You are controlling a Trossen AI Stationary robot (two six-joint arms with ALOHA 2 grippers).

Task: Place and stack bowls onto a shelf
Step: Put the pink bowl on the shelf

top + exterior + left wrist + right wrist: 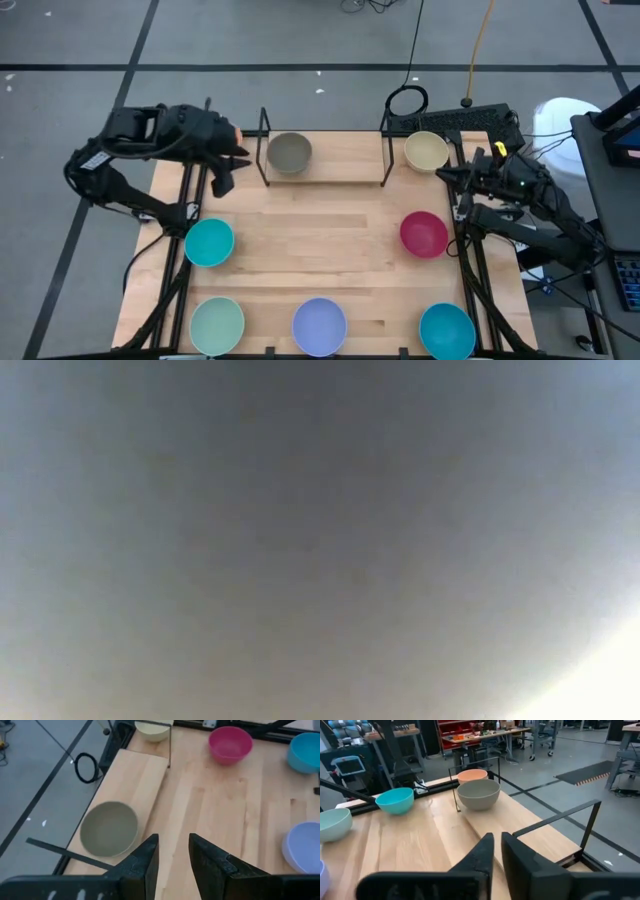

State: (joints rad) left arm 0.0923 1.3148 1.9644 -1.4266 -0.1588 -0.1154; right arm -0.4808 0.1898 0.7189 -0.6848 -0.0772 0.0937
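We see one olive-grey bowl [289,152] on the shelf [340,160], at 12 o'clock on the table [320,250]; the others wait outside. The left gripper [173,851] hovers beside it, jaws slightly apart, empty; the right gripper [497,851] is nearly closed, empty. A careless reach risks catching the wire uprights [264,130] or nudging that bowl.

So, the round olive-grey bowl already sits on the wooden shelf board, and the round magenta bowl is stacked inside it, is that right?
Not quite. The round olive-grey bowl does sit on the wooden shelf board, but nothing is stacked inside it. The high view shows the round magenta bowl apart on the wooden tabletop, nearer the right arm.
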